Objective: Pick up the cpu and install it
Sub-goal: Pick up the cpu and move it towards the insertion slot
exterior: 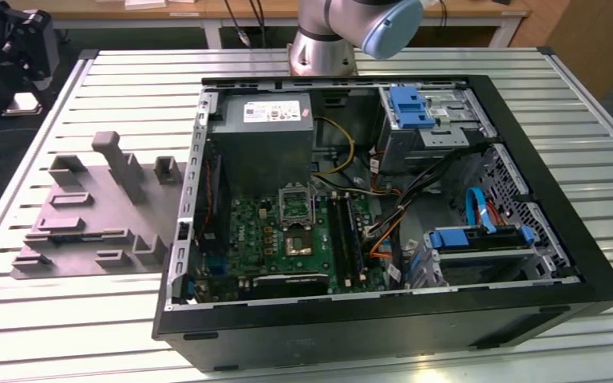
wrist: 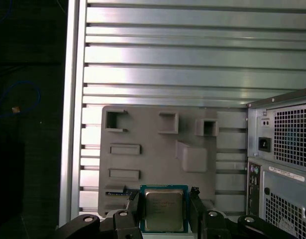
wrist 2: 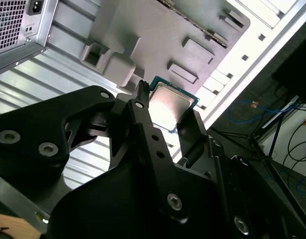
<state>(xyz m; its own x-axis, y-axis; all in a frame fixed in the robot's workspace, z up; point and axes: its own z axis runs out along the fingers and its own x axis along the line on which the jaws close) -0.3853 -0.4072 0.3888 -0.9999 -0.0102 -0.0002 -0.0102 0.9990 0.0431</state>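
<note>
The end effector point(wrist: 165, 198) pinches the cpu point(wrist: 163, 210) by two opposite edges between its black fingers point(wrist: 134, 204), holding it in the air over one edge of a grey moulded tray point(wrist: 153, 159). The tray lies on a counter point(exterior: 93, 319) of ribbed aluminium slats. It sits at the exterior view's left, just beside an open computer case point(exterior: 392, 323) whose green motherboard point(exterior: 274, 235) and metal-framed socket point(exterior: 296, 204) lie exposed. Beyond the counter's edge the floor is dark, with a blue cable point(wrist: 23, 94) showing against it. Pale wooden furniture point(exterior: 285, 8) lines the exterior view's top.
</note>
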